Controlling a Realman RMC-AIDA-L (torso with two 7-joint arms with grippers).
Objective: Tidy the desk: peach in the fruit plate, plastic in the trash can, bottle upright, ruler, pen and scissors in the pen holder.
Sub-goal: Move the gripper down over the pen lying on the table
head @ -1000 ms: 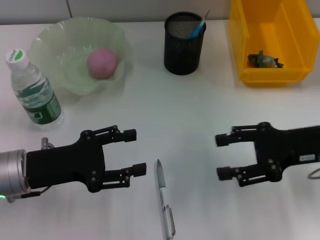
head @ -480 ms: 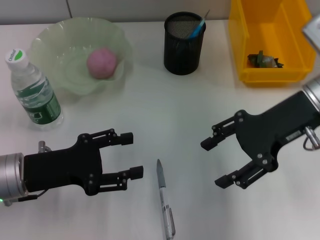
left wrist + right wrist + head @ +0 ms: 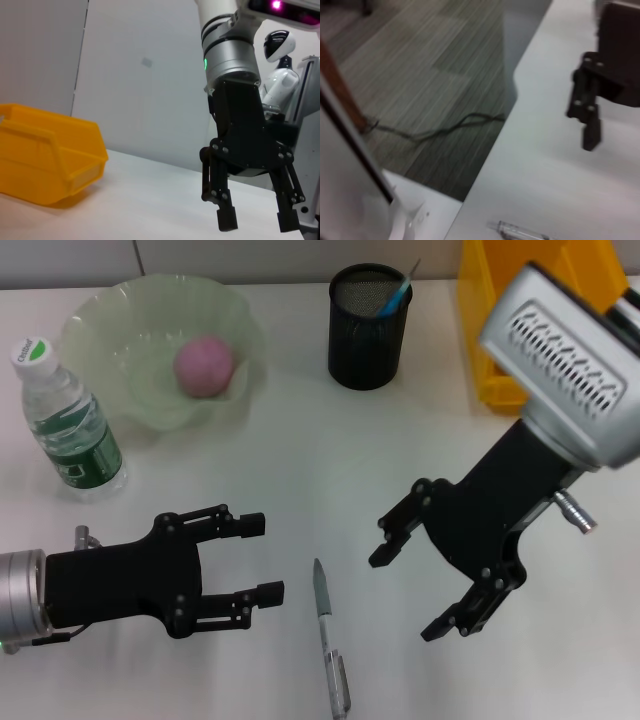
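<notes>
Between the two sets of jaws on the white bench (image 3: 300,460) lies the pen (image 3: 328,640), touching neither. Left gripper (image 3: 259,559) hovers beside it, jaws open and empty. Right gripper (image 3: 412,582) hangs tilted on the pen's other side, jaws spread wide, holding nothing. Beyond them stand the pen holder (image 3: 367,327), the peach (image 3: 204,366) in its plate (image 3: 120,340), the upright bottle (image 3: 68,423) and the yellow bin (image 3: 482,330).

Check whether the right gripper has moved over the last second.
Yes. The right gripper, jaws open, has swung in from the table's right side toward the pen, which lies unmoved.
</notes>
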